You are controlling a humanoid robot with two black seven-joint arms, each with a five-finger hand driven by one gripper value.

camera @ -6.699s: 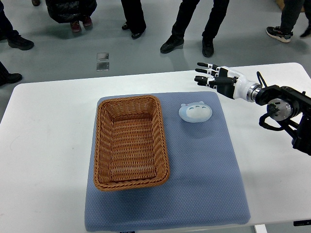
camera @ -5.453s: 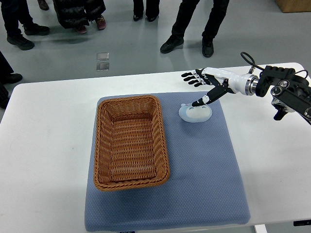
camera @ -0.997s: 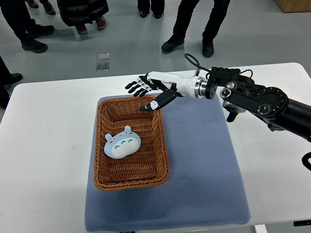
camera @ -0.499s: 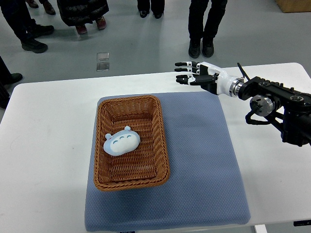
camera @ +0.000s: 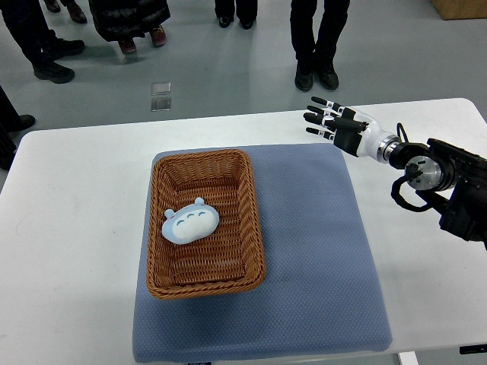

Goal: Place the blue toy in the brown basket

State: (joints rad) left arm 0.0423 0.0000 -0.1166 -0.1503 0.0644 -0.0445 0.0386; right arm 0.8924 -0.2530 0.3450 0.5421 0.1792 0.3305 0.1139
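Resting inside the brown basket (camera: 205, 222), the blue toy (camera: 190, 225) lies left of centre on the weave. Basket sits on the blue mat (camera: 319, 258), itself on the white table (camera: 68, 228). Right hand (camera: 338, 126) hovers at 2 o'clock from the basket, well apart, fingers (camera: 318, 115) spread, empty. People's legs (camera: 316, 34) stand beyond the table.
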